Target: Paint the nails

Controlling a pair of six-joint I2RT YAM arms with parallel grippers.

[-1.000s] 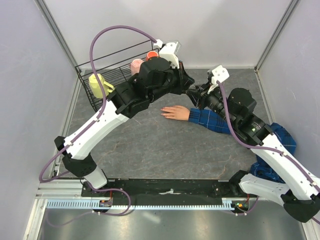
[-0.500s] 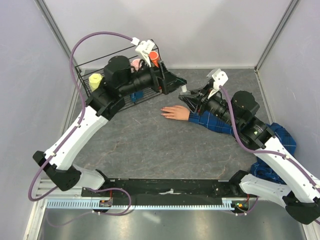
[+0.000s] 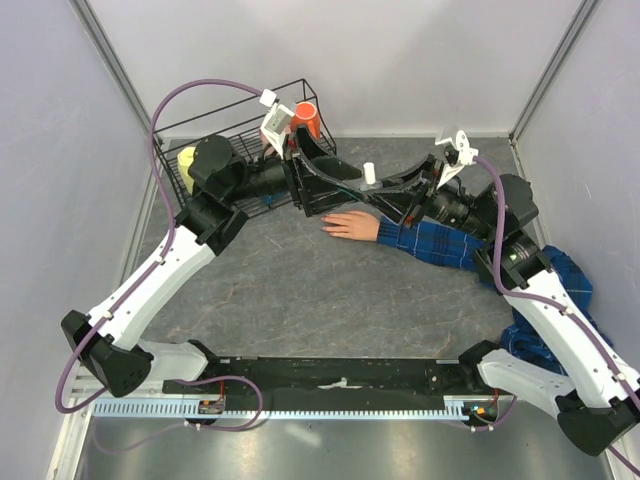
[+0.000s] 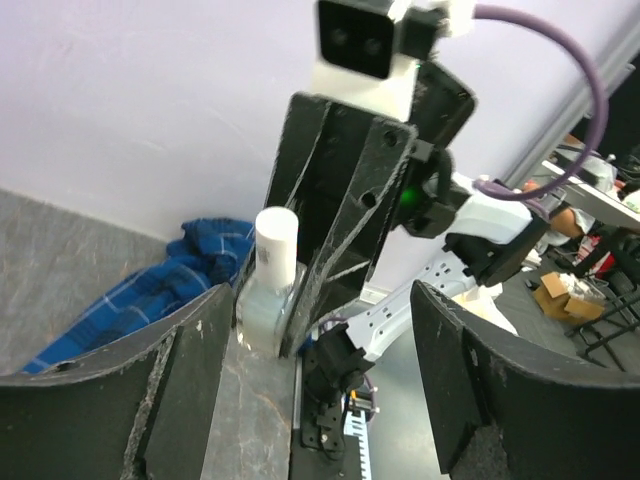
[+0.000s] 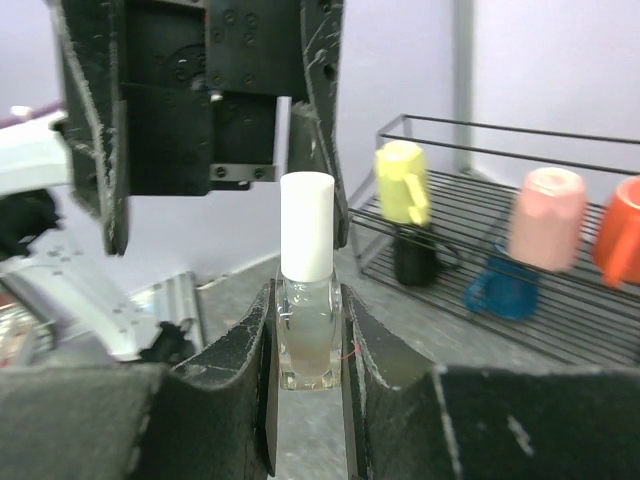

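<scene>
Top external view is showing both arms meeting over the far middle of the grey stone-patterned bench. The right fingers are clenching the glass body of a small clear bottle and holding it upright, with its white cap sticking up free. The left fingers are standing released and wide apart, the bottle showing in the gap between them close to one finger. Just on the near side of both sets of fingers, the peach-pink fake hand is lying flat on the bench. The nails are pointing toward the left arm's side, too small to make out singly. A blue plaid sleeve is running off beneath the right arm. Behind the left fingers a black wire rack is filling the far-left corner, carrying a yellow cup, a pink cup and an orange cup. Pale walls are closing in three sides, and bare bench is stretching wide between the fake hand and the arm bases.
</scene>
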